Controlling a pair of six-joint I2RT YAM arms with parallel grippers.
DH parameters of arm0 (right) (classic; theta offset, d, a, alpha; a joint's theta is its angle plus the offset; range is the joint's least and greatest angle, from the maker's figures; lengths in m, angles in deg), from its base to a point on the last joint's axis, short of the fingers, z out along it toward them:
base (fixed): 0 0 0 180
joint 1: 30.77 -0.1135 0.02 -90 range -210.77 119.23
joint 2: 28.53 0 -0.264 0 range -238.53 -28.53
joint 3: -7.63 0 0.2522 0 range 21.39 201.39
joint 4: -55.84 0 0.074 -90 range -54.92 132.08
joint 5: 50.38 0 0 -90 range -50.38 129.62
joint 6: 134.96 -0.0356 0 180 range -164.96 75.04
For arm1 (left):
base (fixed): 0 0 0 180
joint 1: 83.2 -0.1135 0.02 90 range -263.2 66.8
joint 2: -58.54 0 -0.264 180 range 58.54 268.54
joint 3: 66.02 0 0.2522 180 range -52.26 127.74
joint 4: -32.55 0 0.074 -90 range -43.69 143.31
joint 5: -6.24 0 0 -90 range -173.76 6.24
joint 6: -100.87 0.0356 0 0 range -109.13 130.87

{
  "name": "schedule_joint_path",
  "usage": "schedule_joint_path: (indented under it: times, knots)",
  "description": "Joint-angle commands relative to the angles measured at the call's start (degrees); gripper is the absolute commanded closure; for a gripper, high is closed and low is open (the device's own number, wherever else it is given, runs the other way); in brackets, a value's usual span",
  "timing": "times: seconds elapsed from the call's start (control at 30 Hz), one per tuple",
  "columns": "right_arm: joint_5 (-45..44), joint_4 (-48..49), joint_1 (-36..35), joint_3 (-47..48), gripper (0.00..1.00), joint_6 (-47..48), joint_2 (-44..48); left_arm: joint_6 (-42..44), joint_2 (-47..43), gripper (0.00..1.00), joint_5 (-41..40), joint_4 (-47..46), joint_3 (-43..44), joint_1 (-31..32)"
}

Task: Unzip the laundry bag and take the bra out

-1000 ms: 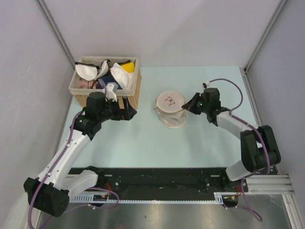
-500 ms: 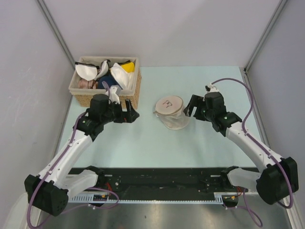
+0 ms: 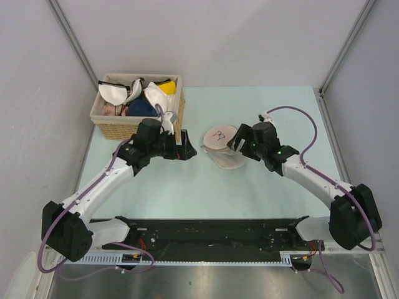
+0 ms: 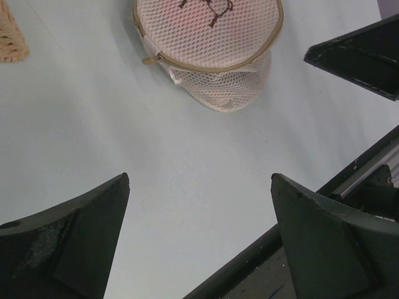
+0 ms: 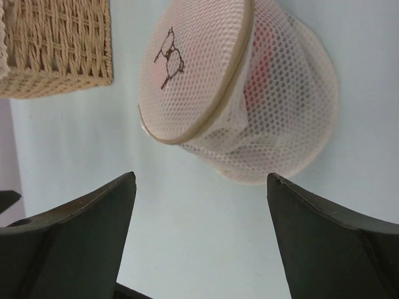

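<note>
Since closing in, left gripper [image 3: 189, 147] and right gripper [image 3: 235, 139] flank laundry bag [image 3: 221, 149].

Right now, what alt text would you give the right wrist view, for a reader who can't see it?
A cream mesh bag lies tilted on a pale table, red bra showing through its side. The open right pincer frames it from below, touching nothing; a wicker basket corner sits top left.
</note>
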Motion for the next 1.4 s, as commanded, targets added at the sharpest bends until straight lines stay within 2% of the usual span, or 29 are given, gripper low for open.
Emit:
schedule_joint_path:
  times: [0.0,0.1,0.23,0.27,0.33,0.47,0.6,0.7,0.8,0.9,0.97,1.1,1.27,1.37]
  knots:
    - [1.46,11.20,-0.54,-1.11,0.11,-7.35,-5.75,-0.22,-1.84,0.00,-1.20,-0.23,2.17,0.09]
    - [0.76,18.41,-0.54,-1.11,0.14,-8.76,-11.99,-0.40,-2.63,0.00,-1.64,0.13,1.38,0.09]
    - [3.22,27.72,-0.36,0.03,0.40,-8.59,-16.92,0.13,-3.43,0.00,-2.78,1.53,1.37,0.09]
    - [4.79,28.09,-0.28,0.38,0.68,-8.50,-18.58,0.22,-3.60,0.00,-3.05,1.71,1.29,0.09]
    - [8.47,28.44,0.68,1.09,1.00,-7.62,-19.56,0.39,-3.52,0.00,-3.58,1.88,1.29,0.00]
    - [14.72,25.64,1.22,1.00,1.00,-1.74,-17.99,0.22,-2.47,0.00,-3.23,1.71,1.55,0.09]
    - [27.87,26.41,1.74,-2.07,1.00,4.50,-13.60,-1.97,1.05,0.00,0.28,0.49,2.52,0.09]
    - [39.03,32.98,3.41,-6.63,1.00,3.99,-11.13,-5.57,3.33,0.00,5.37,-3.99,1.56,0.09]
    - [46.52,37.92,5.78,-9.01,1.00,-1.53,-10.34,-7.34,5.35,0.00,8.55,-6.03,1.63,0.00]
    - [49.36,39.95,6.14,-9.63,1.00,-4.01,-8.84,-7.07,5.71,0.00,10.12,-5.93,1.12,-1.57]
    - [50.50,41.10,6.23,-9.63,1.00,-4.89,-7.96,-9.00,5.27,0.00,14.06,-9.17,-1.77,-3.94]
    - [53.14,45.21,6.66,-9.63,1.00,-8.05,-7.96,-11.64,3.69,0.01,15.93,-12.44,-5.74,-6.32]
    - [55.95,53.83,6.58,-9.90,1.00,-14.73,-8.75,-17.26,3.69,0.02,19.79,-21.04,-11.26,-6.41]
    - [56.39,55.42,6.58,-9.90,1.00,-15.96,-9.19,-21.66,4.83,0.03,22.17,-28.25,-14.17,-6.41]
